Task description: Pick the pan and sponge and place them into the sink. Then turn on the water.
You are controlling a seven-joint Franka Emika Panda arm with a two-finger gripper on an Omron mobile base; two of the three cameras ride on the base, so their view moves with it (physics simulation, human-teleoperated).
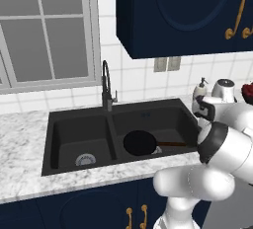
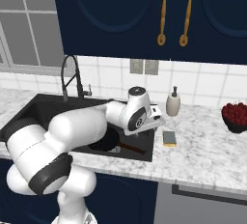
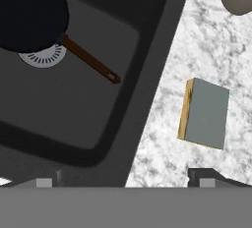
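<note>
The sponge (image 3: 204, 114) is lying flat on the marble counter (image 3: 162, 158) at the right centre of the hand view, grey-green layer facing up and a yellow edge showing along its left side, just beside the rim of the sink (image 3: 147, 99) but not touching it. It is probably light, soft and compressible, so it should be giving way under a squeeze rather than slipping; the sensible hold looks to be across its two long sides, pinching the narrower width, with the fingers coming down to the counter. The gripper (image 3: 128, 180) is standing wide apart and holding nothing, its two dark tips rising at the bottom of the hand view, the right one just below the sponge and the left one over the sink wall, so the sponge is sitting ahead and toward the right of the opening rather than centred in it. In the right base view the sponge (image 2: 169, 138) is resting at centre right, near the soap dispenser (image 2: 173, 103). The pan (image 3: 29, 13) is already sitting in the basin at upper left, over the drain (image 3: 45, 56).
</note>
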